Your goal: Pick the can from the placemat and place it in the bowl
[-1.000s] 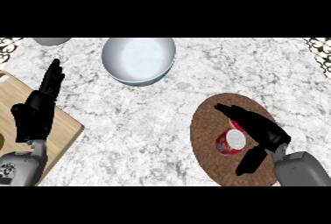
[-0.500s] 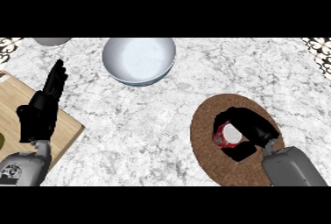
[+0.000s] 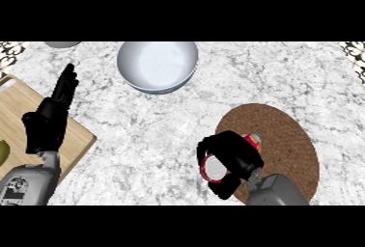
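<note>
Head view: right hand (image 3: 231, 153), curled round the can (image 3: 214, 166), has carried it to the placemat's (image 3: 285, 140) left edge.

Can mostly hidden, edge items cropped
Right hand (image 3: 231, 154) curls round the can (image 3: 214, 167), covering its body; grey object (image 3: 63, 44) at counter's far-left edge cut off, unidentifiable.

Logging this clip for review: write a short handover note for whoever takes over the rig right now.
Right hand: shut on the can, at the left edge of the brown placemat.
Left hand: open, resting fingers up over the wooden board.
Bowl: at the counter's far side, nothing in it.
Done: can grasped.
Left: carry the can to the bowl and release it inside.
</note>
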You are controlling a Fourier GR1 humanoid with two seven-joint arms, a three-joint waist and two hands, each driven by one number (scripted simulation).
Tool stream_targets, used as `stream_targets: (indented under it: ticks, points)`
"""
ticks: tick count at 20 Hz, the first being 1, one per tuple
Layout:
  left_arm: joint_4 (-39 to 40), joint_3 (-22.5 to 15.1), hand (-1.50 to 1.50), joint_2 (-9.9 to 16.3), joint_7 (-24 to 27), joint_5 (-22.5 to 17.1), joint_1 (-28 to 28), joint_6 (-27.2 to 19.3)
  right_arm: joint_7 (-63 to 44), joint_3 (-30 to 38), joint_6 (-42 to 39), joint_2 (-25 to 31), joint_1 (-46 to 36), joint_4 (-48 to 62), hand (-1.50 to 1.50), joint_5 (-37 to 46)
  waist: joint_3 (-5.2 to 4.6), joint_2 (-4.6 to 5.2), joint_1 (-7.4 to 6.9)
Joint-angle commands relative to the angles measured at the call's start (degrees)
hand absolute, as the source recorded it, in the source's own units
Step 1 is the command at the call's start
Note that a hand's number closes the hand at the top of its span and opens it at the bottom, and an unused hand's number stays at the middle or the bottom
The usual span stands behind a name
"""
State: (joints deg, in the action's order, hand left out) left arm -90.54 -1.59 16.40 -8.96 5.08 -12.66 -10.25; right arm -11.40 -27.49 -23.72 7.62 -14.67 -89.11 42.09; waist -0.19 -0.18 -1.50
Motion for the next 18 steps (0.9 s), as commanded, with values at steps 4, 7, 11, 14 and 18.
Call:
stream_targets:
  ticks: [4, 7, 11, 14, 18]
  points:
    - [0.58, -3.38, 0.00, -1.82, -0.01, 0.06, -2.49, 1.77, -13.29, -18.63, 4.57, -7.43, -9.74, 2.35, 1.50, 0.93, -0.07, 0.72, -6.25]
    - [0.68, -2.96, 0.00, -1.22, 0.16, 0.09, -3.11, 2.08, -18.59, -23.18, 11.32, -7.53, -10.23, 1.46, 1.50, -2.52, 0.06, 0.57, -6.68]
    - [1.47, -3.78, 0.00, -2.26, -0.22, 1.13, -3.55, 1.07, -23.16, -24.67, 23.80, -7.58, -12.48, -3.23, 1.50, -6.95, 0.22, 0.39, -5.90]
    - [1.83, -4.35, 0.00, -3.43, 0.00, 1.25, -3.53, 0.54, -28.07, -26.04, 32.27, -7.60, -16.35, -5.80, 1.50, -7.38, 0.12, 0.03, -5.05]
    - [3.31, -2.40, 0.00, -1.88, 0.54, 1.15, -3.15, 0.58, -37.97, -25.79, 40.61, -7.61, -23.44, -5.87, 1.50, -5.13, -0.08, -0.24, -4.37]
